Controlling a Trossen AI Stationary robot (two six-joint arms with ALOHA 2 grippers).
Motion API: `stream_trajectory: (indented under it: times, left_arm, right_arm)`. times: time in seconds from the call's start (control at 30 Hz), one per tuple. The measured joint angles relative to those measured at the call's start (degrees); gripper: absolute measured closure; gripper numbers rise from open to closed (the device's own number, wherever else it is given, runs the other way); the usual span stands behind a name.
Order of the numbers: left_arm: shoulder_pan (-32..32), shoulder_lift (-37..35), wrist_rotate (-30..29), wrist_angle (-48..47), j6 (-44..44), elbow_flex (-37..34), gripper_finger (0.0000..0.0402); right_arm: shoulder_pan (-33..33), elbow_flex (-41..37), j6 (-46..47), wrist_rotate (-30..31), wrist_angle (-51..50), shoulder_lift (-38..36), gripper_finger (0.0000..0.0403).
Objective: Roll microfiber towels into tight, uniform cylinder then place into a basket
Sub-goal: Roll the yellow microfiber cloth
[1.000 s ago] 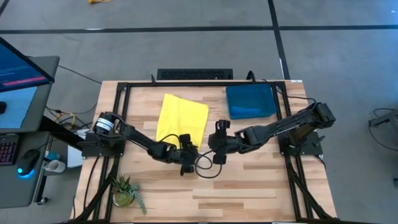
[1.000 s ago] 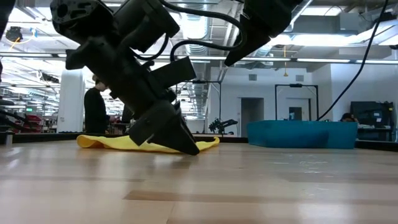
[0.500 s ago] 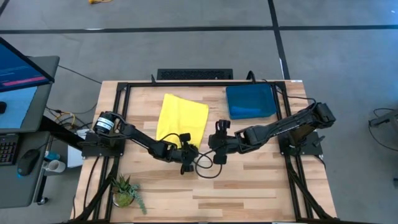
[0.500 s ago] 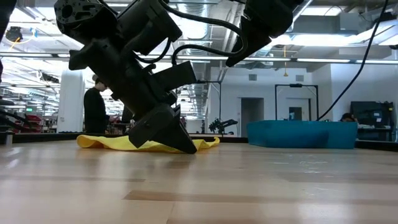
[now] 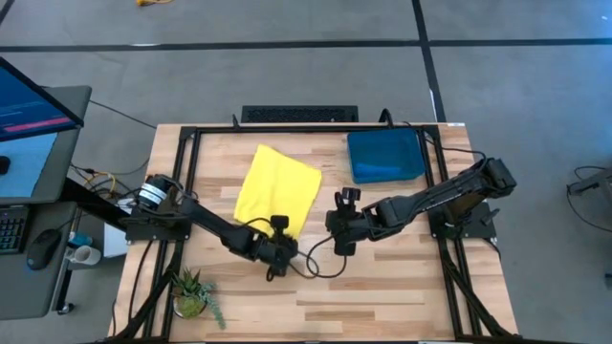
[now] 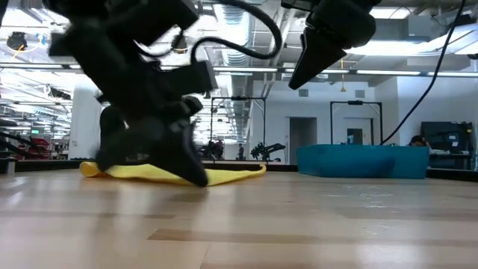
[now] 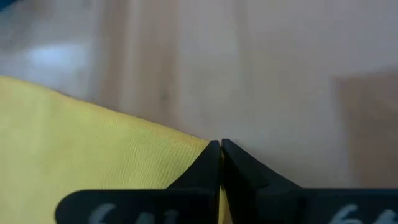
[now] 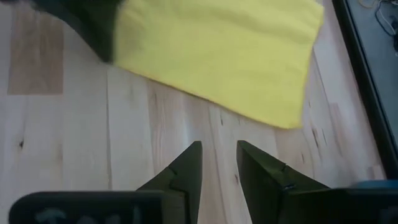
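Left claw [image 7: 220, 144]: fingers pressed together, pinching the near corner of the yellow towel [image 5: 279, 189] so I can drag it flat for rolling. Right claw [image 8: 219, 149]: hovering partly spread just beside that towel, holding nothing, waiting. Basket [image 5: 386, 156]: sitting at the table's far right corner.

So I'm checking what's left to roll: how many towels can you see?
1: the yellow towel lies flat on the table, left of the basket. Another may be hidden inside the basket.
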Motion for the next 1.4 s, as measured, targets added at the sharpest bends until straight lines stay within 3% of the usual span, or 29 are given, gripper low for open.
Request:
stream_trajectory:
  times: [0.13,0.37,0.47,0.63,0.97,1.2,1.4]
  left_arm:
    - [-3.6,-1.6,4.2,-6.4,-2.9,2.1,0.0401]
    - [-11.2,-1.8,4.9,-15.6,-5.8,5.4,0.0401]
    - [-13.5,-1.9,8.0,-19.1,-7.4,6.4,0.0401]
    - [-15.8,-2.0,12.4,-25.2,-13.7,7.9,0.0401]
    - [-19.2,-2.0,12.6,-33.5,-21.6,10.6,0.0401]
    - [-20.3,-2.0,9.7,-34.3,-23.0,11.0,0.0401]
    - [-20.4,-2.0,9.5,-34.3,-23.3,11.0,0.0401]
  right_arm:
    - [0.0,0.0,-0.2,0.0,-1.1,0.0,0.0282]
    - [0.0,0.0,-1.5,0.0,-1.4,0.0,0.0282]
    - [0.0,0.0,-1.8,-0.3,-1.3,0.0,0.0282]
    - [0.6,-0.1,-4.5,-4.8,-1.6,0.5,0.0282]
    - [0.7,-0.1,-7.4,-8.5,1.9,0.5,0.0282]
    - [0.2,-0.1,-8.0,-10.7,4.1,0.5,0.0282]
    - [0.3,-0.4,-9.4,-12.4,4.9,0.5,0.025]
